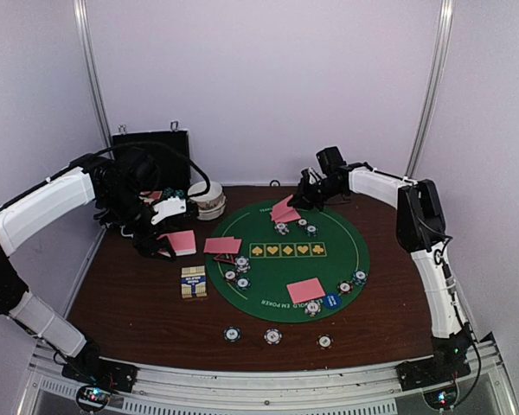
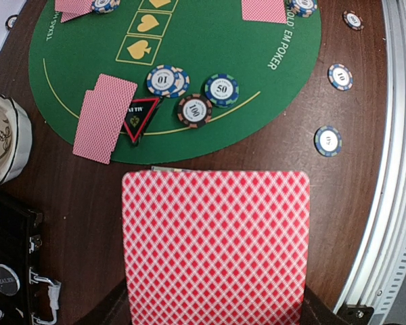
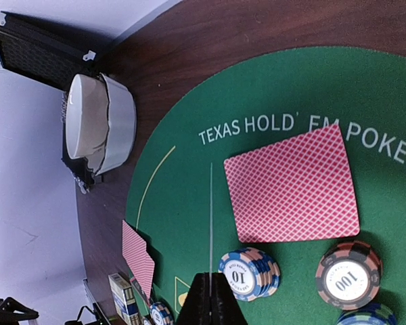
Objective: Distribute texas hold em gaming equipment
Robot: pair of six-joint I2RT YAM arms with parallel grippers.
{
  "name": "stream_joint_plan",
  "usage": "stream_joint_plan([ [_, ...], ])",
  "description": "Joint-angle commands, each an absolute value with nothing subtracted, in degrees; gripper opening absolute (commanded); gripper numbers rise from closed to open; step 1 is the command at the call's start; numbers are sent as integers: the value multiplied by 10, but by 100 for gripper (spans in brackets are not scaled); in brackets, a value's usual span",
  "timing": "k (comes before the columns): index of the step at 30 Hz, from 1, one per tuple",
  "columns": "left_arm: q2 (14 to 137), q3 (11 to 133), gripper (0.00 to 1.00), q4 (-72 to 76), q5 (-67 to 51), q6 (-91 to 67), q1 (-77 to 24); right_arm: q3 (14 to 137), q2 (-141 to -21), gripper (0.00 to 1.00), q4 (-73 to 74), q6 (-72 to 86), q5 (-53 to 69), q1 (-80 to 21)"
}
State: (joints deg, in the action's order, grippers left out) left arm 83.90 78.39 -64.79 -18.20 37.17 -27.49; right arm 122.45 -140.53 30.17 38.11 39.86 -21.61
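My L pincer [image 1: 166, 246] is clamped on a deck of pink-backed cards [image 2: 215, 244] over the counter [image 2: 352, 203], beside the mat [image 2: 210, 40]. My R pincer [image 3: 211, 298] is together, empty. Rec.: I hold the deck level, lower it to the felt, then release.

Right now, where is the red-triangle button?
The red-triangle button lies on the left side of the green mat near the rim, between two overlapping pink-backed cards and the 100 chip; see left wrist view.

The white left arm bends inward; its black left gripper [image 1: 166, 249] pinches a deck of pink-backed playing cards [image 2: 215, 244] jutting ahead of its fingertips. The right arm reaches forward, right gripper [image 3: 211, 299] fully closed.
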Motion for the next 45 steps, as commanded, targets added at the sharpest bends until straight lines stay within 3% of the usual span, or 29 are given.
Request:
stream_joint_plan([
  [1,825,791,0,-642,-192,382,-275,1276,-1432,0,311,378,382,-207],
  [12,826,791,0,-642,-192,384,-275,1308,-1474,4,303,386,376,-203],
  [20,826,788,0,-642,-191,384,-275,1317,-1456,35,337,353,349,-203],
  [29,828,788,0,-642,-189,384,-275,1307,-1379,58,379,304,281,-203],
  [34,831,789,0,-639,-184,379,-275,1158,-1247,79,298,325,309,-227],
  [45,832,795,0,-636,-189,367,-274,862,-1069,96,48,481,407,-363],
])
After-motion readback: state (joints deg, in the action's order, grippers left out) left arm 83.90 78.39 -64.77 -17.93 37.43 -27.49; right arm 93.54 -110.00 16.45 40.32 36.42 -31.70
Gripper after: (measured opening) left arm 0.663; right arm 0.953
